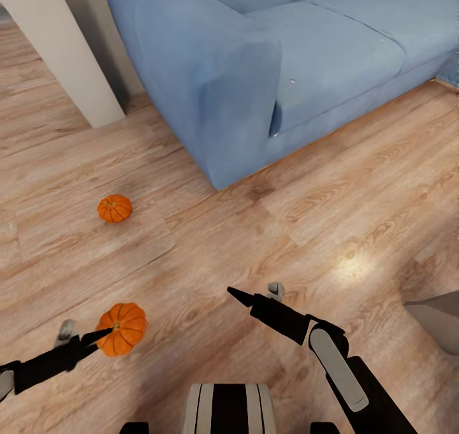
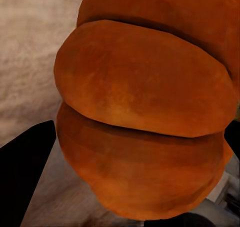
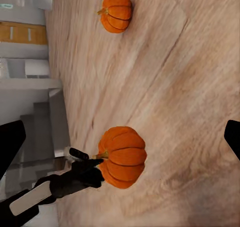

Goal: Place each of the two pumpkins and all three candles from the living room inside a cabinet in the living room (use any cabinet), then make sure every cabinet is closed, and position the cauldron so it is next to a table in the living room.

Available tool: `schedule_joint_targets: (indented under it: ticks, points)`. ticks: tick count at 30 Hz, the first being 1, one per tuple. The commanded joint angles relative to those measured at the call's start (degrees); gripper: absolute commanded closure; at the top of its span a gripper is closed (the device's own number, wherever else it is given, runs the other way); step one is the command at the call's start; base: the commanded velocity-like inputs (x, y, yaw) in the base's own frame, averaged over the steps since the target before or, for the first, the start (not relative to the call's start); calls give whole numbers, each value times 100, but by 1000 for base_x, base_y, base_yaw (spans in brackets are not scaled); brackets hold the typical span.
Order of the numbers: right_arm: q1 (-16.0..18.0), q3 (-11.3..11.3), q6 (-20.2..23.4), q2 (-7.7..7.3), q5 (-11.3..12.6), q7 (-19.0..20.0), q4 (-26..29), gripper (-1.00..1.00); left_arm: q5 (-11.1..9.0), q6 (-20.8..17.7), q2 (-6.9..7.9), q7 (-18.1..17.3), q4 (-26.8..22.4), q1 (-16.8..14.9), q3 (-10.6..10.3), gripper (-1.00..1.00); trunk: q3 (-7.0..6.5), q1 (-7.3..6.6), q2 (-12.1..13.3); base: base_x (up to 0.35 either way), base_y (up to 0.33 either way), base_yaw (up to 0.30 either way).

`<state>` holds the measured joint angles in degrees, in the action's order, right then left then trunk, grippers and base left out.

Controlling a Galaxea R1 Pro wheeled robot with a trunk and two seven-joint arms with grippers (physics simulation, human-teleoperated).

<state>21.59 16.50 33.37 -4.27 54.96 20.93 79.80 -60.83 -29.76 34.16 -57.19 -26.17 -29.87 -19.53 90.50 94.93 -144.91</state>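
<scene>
The left tool (image 1: 95,338) grips the near pumpkin (image 1: 122,328) above the floor, the right tool (image 1: 255,294) spread wide and empty; keep the squeeze firm while carrying it to a cabinet.

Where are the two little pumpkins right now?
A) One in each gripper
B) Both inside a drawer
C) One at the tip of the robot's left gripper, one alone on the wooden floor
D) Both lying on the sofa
C: the near pumpkin sits at the left gripper fingertips, while the far pumpkin lies alone on the wooden floor beside the blue sofa.
</scene>
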Motion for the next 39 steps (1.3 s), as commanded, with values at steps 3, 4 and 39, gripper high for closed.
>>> schedule_joint_targets:
  ticks: [3,4,39]
  points:
    - [0,3,14,-3,24,-1,-6,-100,-34,-701,281,-160,-183,-2,-18,100,-64,-8,3,0,0,0]
    - [-1,3,13,-3,24,-1,-6,-100,-30,-783,313,-207,-195,-2,-17,100,-86,-11,4,0,0,0]
    - [2,-23,11,5,43,60,-215,-100,28,-1392,1102,-1708,-267,42,-164,100,-861,-101,51,0,0,0]
